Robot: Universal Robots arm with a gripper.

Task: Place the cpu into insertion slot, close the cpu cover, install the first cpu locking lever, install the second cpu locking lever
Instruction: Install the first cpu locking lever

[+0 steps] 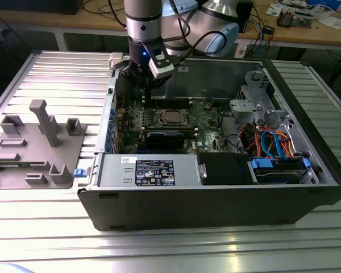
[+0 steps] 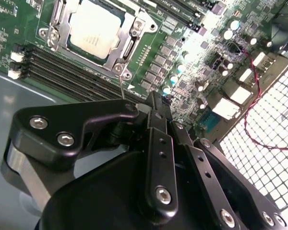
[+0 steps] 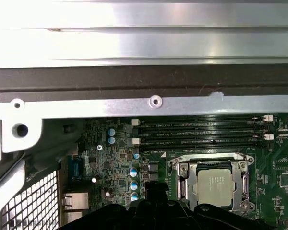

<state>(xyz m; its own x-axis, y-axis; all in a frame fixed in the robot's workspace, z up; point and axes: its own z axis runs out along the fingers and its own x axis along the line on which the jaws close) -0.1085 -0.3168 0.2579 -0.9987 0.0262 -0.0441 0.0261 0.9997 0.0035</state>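
Note:
The cpu (image 1: pixel 171 116) (image 2: pixel 93 26) (image 3: pixel 215 187) lies flat in the insertion slot (image 2: pixel 52 36) on the green board. The silver cpu cover (image 2: pixel 134 29) (image 3: pixel 243 184) is folded down around it, and the chip's metal top shows through the cover's window. A thin wire locking lever (image 2: pixel 122 86) stands up from the socket's corner and ends right at my fingertips. My gripper (image 2: pixel 151 101) (image 1: pixel 143 85) hangs over the board beside the socket, toward the exterior view's left rear of the case. Its fingers are shut together. They do not pinch the lever's end.
Memory slots (image 2: pixel 62 72) (image 3: pixel 201 132) run between socket and gripper. The case's rear wall (image 3: pixel 153 100) and perforated panel (image 2: pixel 269 158) stand close by. A black card (image 1: pixel 169 138), power supply box (image 1: pixel 153 170) and cables (image 1: pixel 273 142) fill the case's front. A grey fixture (image 1: pixel 40 142) sits outside.

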